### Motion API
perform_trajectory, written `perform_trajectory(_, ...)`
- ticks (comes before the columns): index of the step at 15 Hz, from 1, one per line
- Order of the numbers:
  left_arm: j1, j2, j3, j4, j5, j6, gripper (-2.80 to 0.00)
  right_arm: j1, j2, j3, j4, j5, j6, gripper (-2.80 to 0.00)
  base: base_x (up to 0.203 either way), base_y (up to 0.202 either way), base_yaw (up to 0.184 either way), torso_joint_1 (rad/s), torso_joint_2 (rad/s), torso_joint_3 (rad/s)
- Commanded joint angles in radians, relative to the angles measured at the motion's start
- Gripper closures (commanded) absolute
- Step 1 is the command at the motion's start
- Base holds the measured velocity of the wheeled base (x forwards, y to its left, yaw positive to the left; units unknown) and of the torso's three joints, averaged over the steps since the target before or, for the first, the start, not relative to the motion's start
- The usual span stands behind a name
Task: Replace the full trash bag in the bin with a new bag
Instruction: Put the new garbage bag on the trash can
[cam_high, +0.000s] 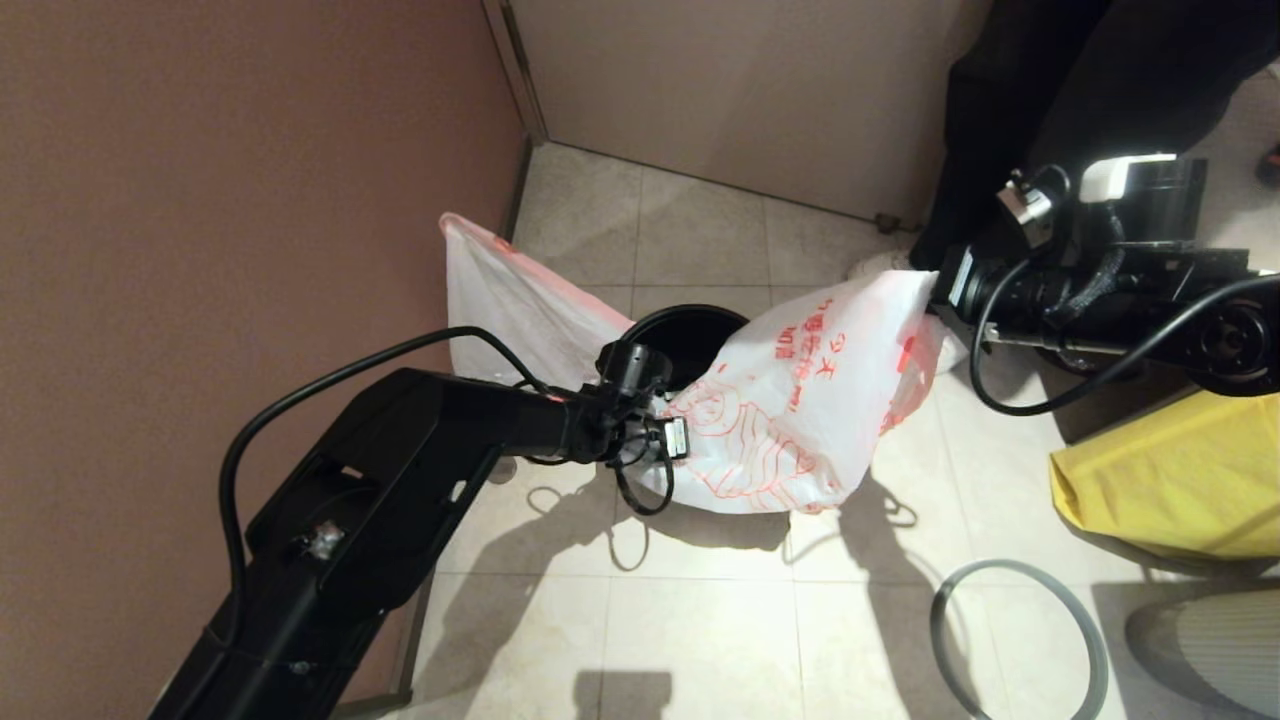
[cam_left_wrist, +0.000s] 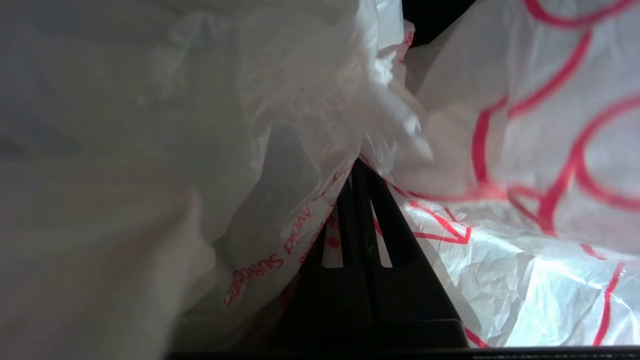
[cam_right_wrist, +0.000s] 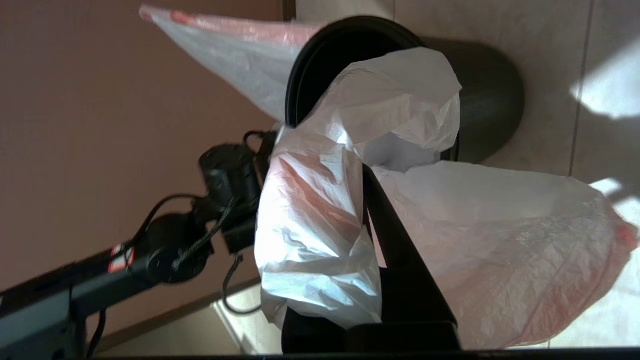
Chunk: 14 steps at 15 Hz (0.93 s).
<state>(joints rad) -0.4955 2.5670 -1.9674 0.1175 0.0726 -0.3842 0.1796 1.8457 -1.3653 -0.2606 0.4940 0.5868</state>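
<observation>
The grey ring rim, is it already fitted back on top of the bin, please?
No, the grey ring rim lies on the floor tiles, apart from the bin.

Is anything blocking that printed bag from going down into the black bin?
Nothing visible blocks it. Both the left gripper and right gripper are shut on the new bag, stretched over the bin. The bin's dark mouth looks open beneath. The grey ring lies apart on the floor.

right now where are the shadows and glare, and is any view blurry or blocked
Head view: hard arm and cable shadows on the tiled floor below the new bag. Left wrist view: plastic fills the frame, blurred and dim on one side, glare patch on the other. Right wrist view: sunlit floor patches beside the bin.
</observation>
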Motion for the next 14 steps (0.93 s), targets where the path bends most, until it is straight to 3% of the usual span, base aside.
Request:
perform_trajectory(1, 0.007, -0.025, -0.001, 0.028, -0.004, -0.016, 0.0, 0.012, -0.034, -0.001, 0.023, 0.001, 0.002, 0.0, 0.0, 0.0, 0.0, 0.0, 0.0, 0.0)
perform_trajectory(4, 0.015, -0.109, 0.0, 0.044, -0.011, -0.095, 0.0, 0.011, -0.026, -0.009, 0.035, 0.0, 0.002, 0.0, 0.0, 0.0, 0.0, 0.0, 0.0, 0.0)
perform_trajectory(7, 0.017, -0.133, -0.001, 0.159, -0.034, -0.111, 0.0, 0.011, -0.03, -0.02, 0.09, 0.0, 0.002, 0.0, 0.0, 0.0, 0.0, 0.0, 0.0, 0.0)
perform_trajectory(10, 0.029, -0.199, 0.0, 0.128, -0.037, -0.2, 0.0, 0.01, -0.023, -0.02, 0.087, -0.003, 0.002, 0.0, 0.0, 0.0, 0.0, 0.0, 0.0, 0.0)
perform_trajectory(14, 0.028, -0.352, 0.032, 0.165, -0.002, -0.26, 0.0, -0.011, 0.023, -0.039, 0.082, -0.006, 0.001, 0.0, 0.0, 0.0, 0.0, 0.0, 0.0, 0.0)
